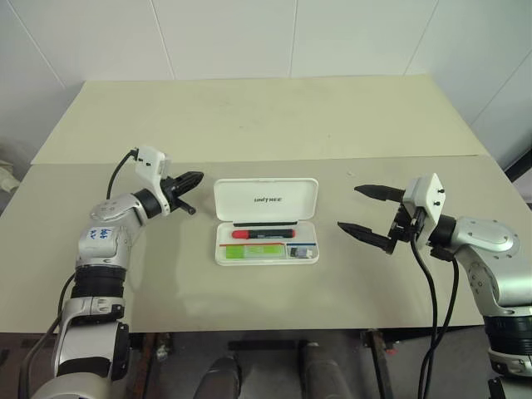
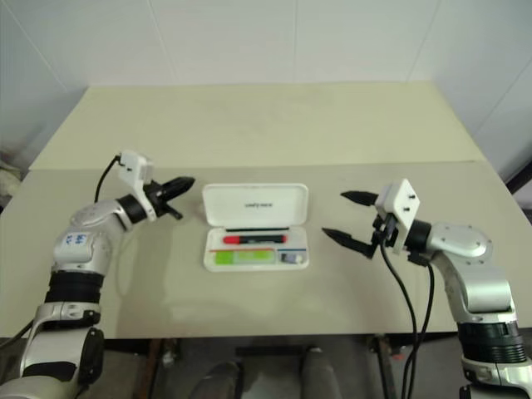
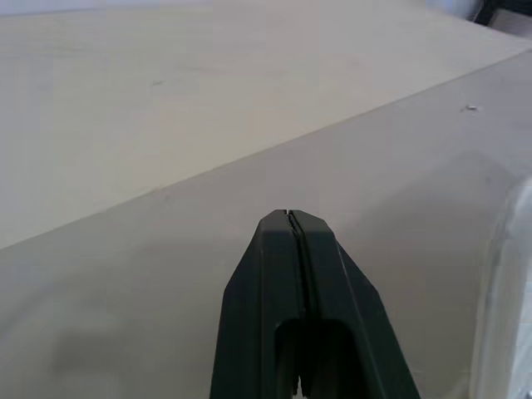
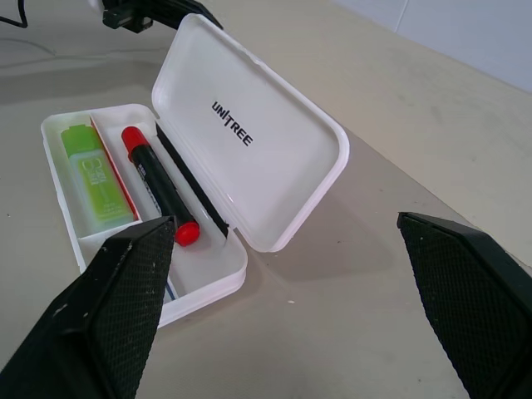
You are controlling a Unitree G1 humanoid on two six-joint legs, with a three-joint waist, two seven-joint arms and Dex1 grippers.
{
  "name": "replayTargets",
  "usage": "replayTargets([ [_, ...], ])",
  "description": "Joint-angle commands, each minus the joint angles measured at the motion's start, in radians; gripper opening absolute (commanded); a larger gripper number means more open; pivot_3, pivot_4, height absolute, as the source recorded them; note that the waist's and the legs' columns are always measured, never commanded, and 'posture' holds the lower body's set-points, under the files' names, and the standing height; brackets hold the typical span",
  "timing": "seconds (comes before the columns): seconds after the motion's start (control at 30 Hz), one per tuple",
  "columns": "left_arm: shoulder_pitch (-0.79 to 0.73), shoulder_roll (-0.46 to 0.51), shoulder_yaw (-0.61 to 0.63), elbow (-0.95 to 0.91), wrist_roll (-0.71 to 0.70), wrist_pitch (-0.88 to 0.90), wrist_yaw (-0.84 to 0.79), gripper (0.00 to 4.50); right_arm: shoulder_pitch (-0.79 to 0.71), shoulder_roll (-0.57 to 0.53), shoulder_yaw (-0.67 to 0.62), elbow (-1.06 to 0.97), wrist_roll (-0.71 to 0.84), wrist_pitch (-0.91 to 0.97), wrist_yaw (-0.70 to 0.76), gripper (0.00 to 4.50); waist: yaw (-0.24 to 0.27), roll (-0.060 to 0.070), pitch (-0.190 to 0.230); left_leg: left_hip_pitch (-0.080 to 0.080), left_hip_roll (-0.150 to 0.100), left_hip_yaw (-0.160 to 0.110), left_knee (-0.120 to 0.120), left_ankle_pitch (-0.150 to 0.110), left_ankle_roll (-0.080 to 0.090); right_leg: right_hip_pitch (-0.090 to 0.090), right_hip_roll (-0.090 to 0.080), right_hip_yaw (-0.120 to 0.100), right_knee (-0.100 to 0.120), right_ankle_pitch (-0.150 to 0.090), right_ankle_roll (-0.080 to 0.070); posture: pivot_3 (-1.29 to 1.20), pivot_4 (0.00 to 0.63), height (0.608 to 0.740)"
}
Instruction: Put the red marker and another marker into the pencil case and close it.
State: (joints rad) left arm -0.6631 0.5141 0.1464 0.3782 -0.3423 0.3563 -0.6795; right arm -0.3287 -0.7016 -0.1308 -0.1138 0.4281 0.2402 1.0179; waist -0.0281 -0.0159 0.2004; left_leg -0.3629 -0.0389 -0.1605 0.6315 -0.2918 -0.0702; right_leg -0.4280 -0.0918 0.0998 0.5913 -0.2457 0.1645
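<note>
Pencil case (image 1: 266, 223) sat mid-worktop (image 1: 249, 125), lid up and leaning back, so closing was the step left. Red marker (image 1: 263, 234) and green highlighter (image 1: 252, 251) were both in the tray, each in its own compartment. Left end effector (image 1: 193, 178) was pinched shut, empty, just beside the lid's left edge, probably placed to tip it forward. Right end effector (image 1: 366, 213) stood wide open, empty, clear of the case.
</note>
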Motion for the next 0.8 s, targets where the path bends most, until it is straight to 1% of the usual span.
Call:
replayTargets([
  [0.03, -0.037, -0.022, 0.0, 0.012, -0.012, -0.03, -0.035, 0.03, 0.023, 0.007, -0.021, -0.042, 0.014, -0.019, -0.012, 4.5, 0.002, 0.0, 0.0, 0.0, 0.0, 0.0, 0.0, 0.0, 0.0, 0.0, 0.0, 0.0, 0.0, 0.0, 0.0, 0.0, 0.15, 0.74],
  [0.17, -0.046, -0.042, 0.001, 0.004, -0.025, -0.041, -0.079, 0.03, 0.041, 0.012, -0.024, -0.05, 0.016, -0.027, -0.019, 4.5, 0.003, 0.0, 0.0, -0.002, -0.001, 0.0, 0.002, 0.0, 0.0, 0.0, 0.0, 0.0, 0.0, 0.0, 0.001, 0.0, 0.15, 0.74],
  [0.47, -0.035, -0.046, -0.002, -0.022, -0.048, -0.045, -0.178, 0.03, 0.071, 0.022, -0.027, -0.064, 0.018, -0.041, -0.041, 4.5, 0.001, 0.0, 0.0, -0.002, -0.001, 0.0, 0.003, 0.0, 0.0, 0.0, 0.0, 0.0, 0.0, 0.001, 0.001, 0.0, 0.15, 0.74],
  [0.57, -0.028, -0.042, -0.007, -0.032, -0.048, -0.05, -0.206, 0.03, 0.076, 0.025, -0.026, -0.068, 0.018, -0.042, -0.046, 4.5, 0.002, 0.0, 0.0, -0.002, -0.001, 0.0, 0.003, 0.0, 0.0, 0.0, 0.0, 0.0, 0.0, 0.001, 0.001, 0.0, 0.15, 0.74],
  [0.7, -0.009, -0.03, 0.003, -0.078, -0.082, -0.037, -0.264, 0.03, 0.083, 0.03, -0.027, -0.079, 0.019, -0.038, -0.06, 4.5, 0.002, 0.0, 0.0, -0.003, -0.001, -0.001, 0.003, 0.0, 0.0, 0.0, 0.0, 0.0, 0.0, 0.001, 0.001, 0.0, 0.15, 0.74],
  [0.8, -0.002, -0.016, -0.007, -0.084, -0.073, -0.044, -0.289, 0.03, 0.086, 0.032, -0.025, -0.084, 0.018, -0.037, -0.064, 4.5, 0.002, 0.0, 0.0, -0.003, -0.001, -0.001, 0.003, 0.0, 0.0, 0.0, 0.0, 0.0, 0.0, 0.001, 0.001, 0.0, 0.15, 0.74],
])
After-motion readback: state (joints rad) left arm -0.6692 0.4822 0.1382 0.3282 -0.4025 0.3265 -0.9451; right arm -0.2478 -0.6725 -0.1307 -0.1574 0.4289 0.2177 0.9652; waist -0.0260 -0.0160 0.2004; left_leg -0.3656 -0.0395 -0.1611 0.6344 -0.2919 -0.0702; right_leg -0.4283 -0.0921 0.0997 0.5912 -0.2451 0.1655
